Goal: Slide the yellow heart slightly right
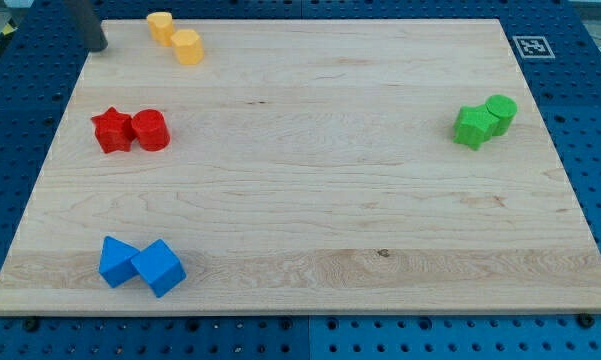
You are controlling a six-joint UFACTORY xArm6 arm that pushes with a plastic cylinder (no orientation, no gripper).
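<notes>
Rod: you see it at the view's top left, a dark shaft coming down from the top edge; my tip point(98, 47) sits at the tabletop's corner, left of the yellow pair and apart from it.
Jaws: there are none on this arm, so you have no spread or pinch to read.
Tabletop point(310, 180): pale wood on a blue pegboard.
Blue pair: two blue blocks point(140, 264) touching near the view's bottom left.
Red pair: red star point(112, 131) touching a red cylinder point(151, 130) to its right.
Yellow pair: two yellow blocks touching near the top edge, upper-left one point(161, 26), lower-right one point(187, 46); the upper-left one is the heart.
Green pair: two green blocks point(484, 121) touching at the view's right.
</notes>
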